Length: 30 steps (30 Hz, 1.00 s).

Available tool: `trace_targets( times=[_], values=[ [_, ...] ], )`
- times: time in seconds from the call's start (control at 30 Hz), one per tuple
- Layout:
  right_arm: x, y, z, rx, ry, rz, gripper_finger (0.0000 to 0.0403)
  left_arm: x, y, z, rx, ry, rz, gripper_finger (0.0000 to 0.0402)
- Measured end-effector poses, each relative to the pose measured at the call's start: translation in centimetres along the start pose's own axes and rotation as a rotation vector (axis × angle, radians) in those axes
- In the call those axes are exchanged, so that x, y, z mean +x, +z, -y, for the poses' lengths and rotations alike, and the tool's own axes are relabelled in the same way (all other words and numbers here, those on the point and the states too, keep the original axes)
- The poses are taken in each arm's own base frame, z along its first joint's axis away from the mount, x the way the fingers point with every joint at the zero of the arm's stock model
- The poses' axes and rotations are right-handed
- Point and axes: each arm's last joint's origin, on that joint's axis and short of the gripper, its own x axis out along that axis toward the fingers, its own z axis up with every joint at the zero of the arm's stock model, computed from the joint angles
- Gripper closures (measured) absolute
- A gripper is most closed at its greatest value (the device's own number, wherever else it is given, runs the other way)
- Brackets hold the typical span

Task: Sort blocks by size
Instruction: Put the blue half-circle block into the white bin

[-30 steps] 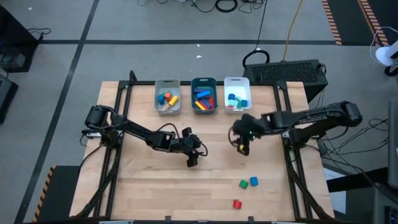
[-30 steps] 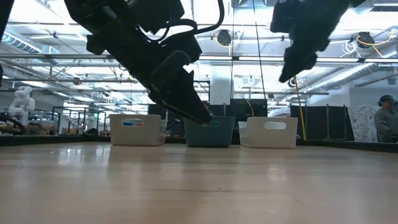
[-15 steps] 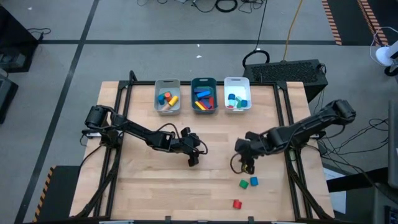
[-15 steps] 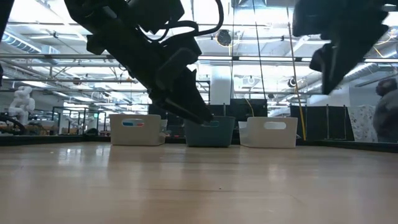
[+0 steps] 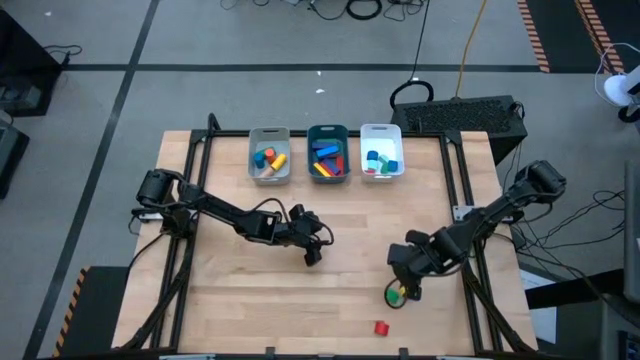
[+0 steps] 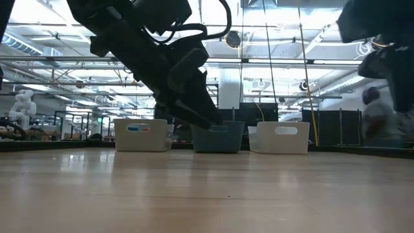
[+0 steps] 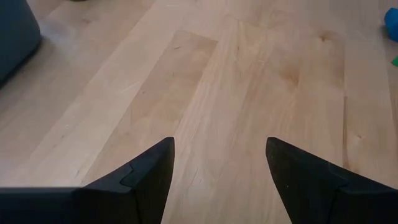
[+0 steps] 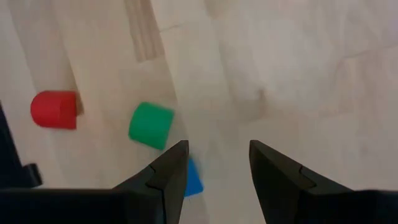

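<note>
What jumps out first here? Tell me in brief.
The right gripper, fingers open, hangs over the last loose blocks near the table's front right: a green block, a blue block and a red block. Three trays of sorted blocks line the far edge, while the left gripper waits open mid-table.

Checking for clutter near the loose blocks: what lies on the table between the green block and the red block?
Only bare wood. The right wrist view shows the green block and red block apart, nothing between.
</note>
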Motion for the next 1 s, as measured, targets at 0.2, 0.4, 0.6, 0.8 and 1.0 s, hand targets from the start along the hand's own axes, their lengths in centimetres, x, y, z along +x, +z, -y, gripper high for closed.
trace_targets(
  times=[0.2,0.4,0.6,0.8,1.0],
  values=[
    [-0.1,-1.1,-0.8,-0.015,-0.004,-0.002,0.025,-0.1,-0.1,0.3,0.006,-0.002,0.001,0.0149],
    [-0.2,-2.1,-1.6,-0.073,-0.013,0.016,0.025,-0.2,-0.2,0.6,0.014,0.021,0.014,0.0149],
    [-0.3,-3.2,-2.3,-0.094,-0.031,0.055,0.025,-0.4,-0.4,1.0,0.022,0.016,0.015,0.0149],
    [-0.5,-4.4,-3.1,-0.079,-0.028,0.088,0.025,-0.6,-0.7,1.7,0.011,-0.001,0.013,0.0149],
    [-0.4,-5.3,-3.8,-0.125,-0.003,0.091,0.025,-0.8,-0.9,2.1,0.022,0.019,0.028,0.0149]
  ],
)
